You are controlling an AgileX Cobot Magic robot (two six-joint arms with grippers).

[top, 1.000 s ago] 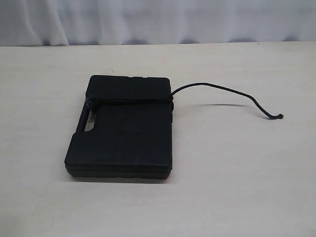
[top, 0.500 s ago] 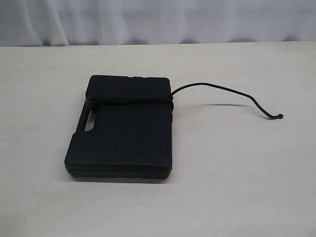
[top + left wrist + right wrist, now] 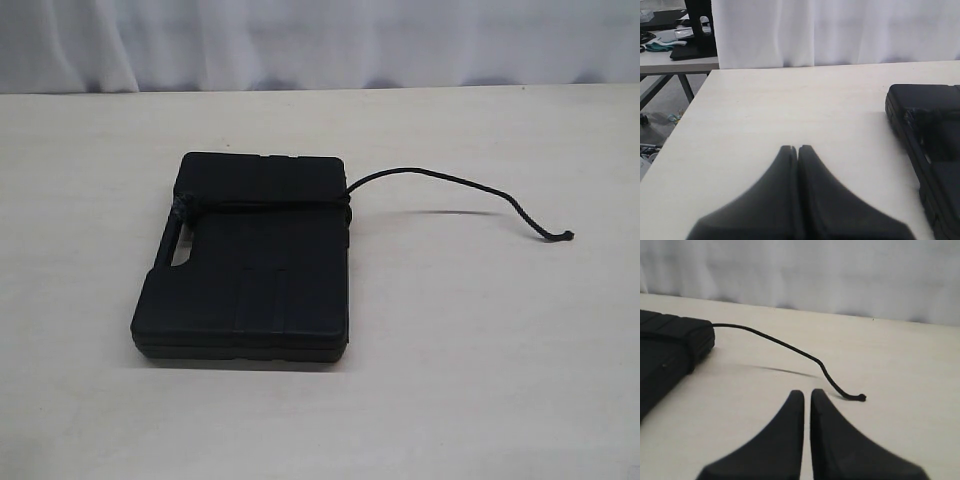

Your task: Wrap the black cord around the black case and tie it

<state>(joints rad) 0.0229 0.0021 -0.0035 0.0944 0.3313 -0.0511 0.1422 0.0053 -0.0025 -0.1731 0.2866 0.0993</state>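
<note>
A: Black cord (image 3: pixel 440 175) wraps the black case (image 3: pixel 245 260) near its far end; we see the tail trailing toward three o'clock over the table (image 3: pixel 480 350).

B: We agree. Our right gripper (image 3: pixel 807 392) has its fingers pressed together, cord tip just ahead, untouched; left gripper (image 3: pixel 797 147) likewise, apart from the case.

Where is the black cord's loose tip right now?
Exterior view: the tip of the black cord lies on the table, well right of the black case. In the right wrist view it is just ahead of the right gripper.
</note>
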